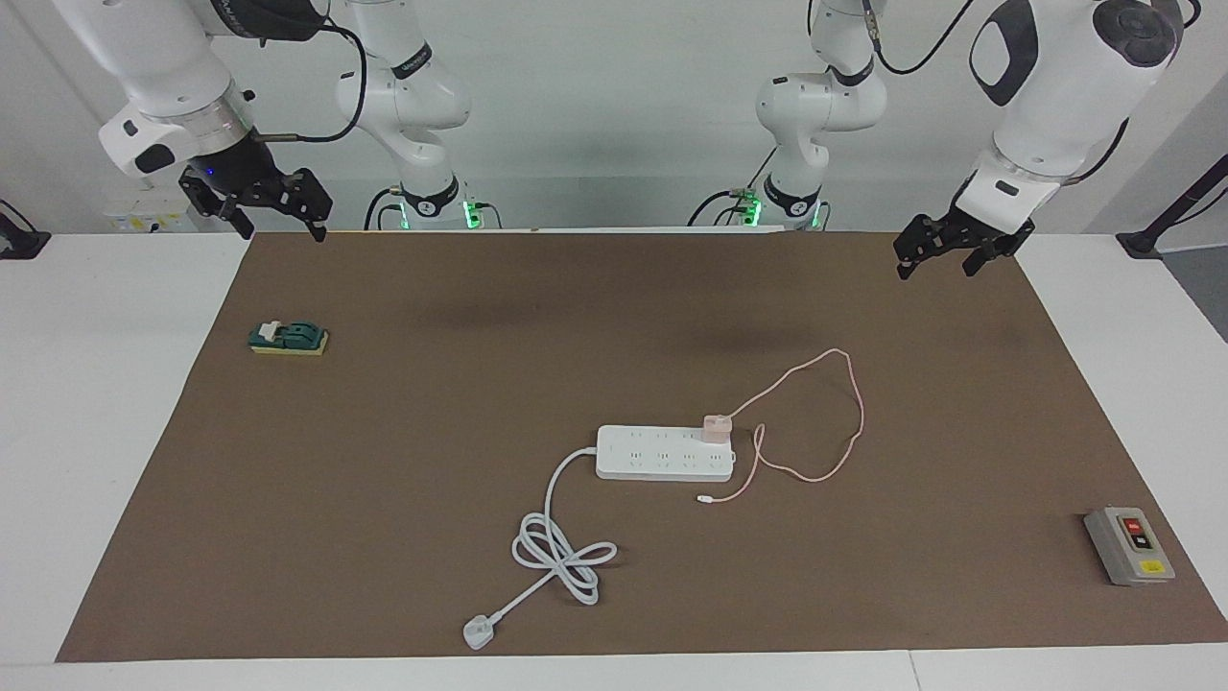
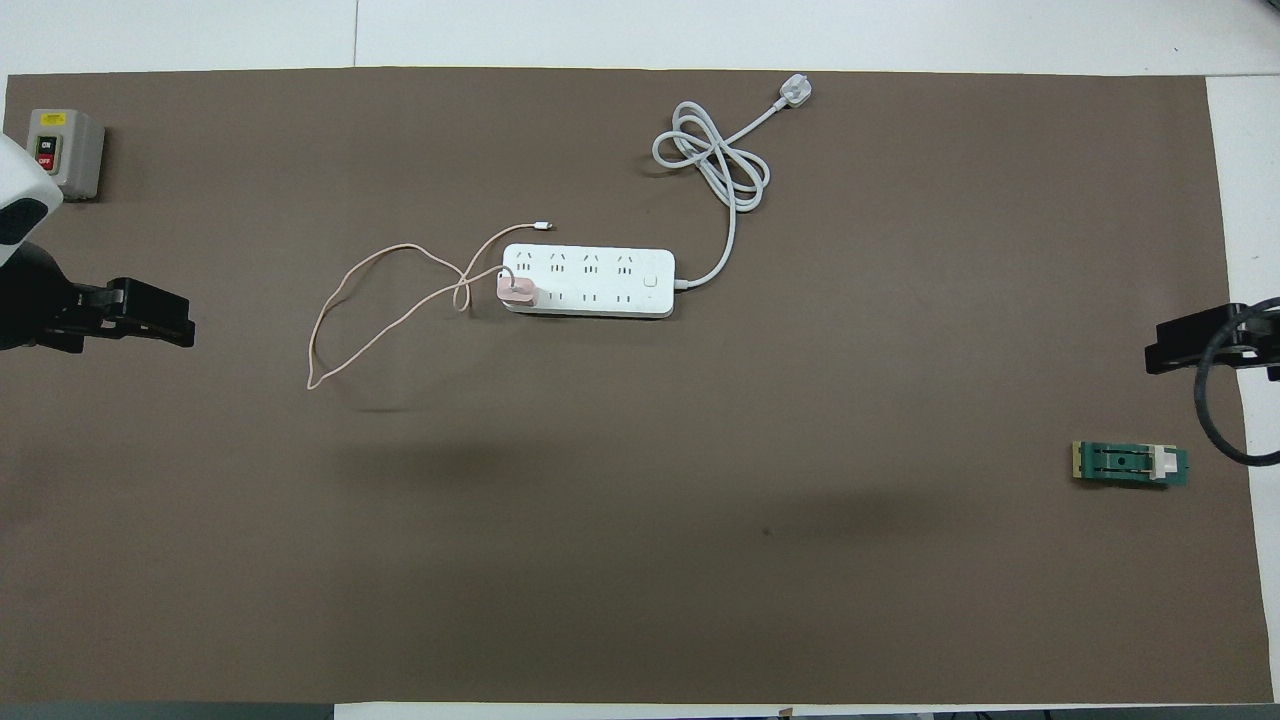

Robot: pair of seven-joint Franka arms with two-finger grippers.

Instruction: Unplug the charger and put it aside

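Note:
The pale pink charger [image 1: 717, 426] [image 2: 517, 291] is plugged into the socket at the left arm's end of the white power strip [image 1: 662, 453] [image 2: 590, 280], on the side nearer the robots. The strip lies mid-table. The charger's thin pink cable [image 1: 854, 422] [image 2: 340, 330] loops over the mat toward the left arm's end. My left gripper [image 1: 936, 272] [image 2: 150, 312] is open and empty, raised over the mat's edge at the left arm's end. My right gripper [image 1: 283, 233] [image 2: 1180, 345] is open and empty, raised over the mat's edge at the right arm's end. Both are well away from the charger.
The strip's thick white cord [image 1: 561, 552] coils farther from the robots and ends in a white plug [image 1: 477, 632] [image 2: 795, 92]. A grey on/off switch box [image 1: 1128, 545] [image 2: 62, 150] stands at the left arm's end. A green block [image 1: 289, 338] [image 2: 1130, 464] lies at the right arm's end.

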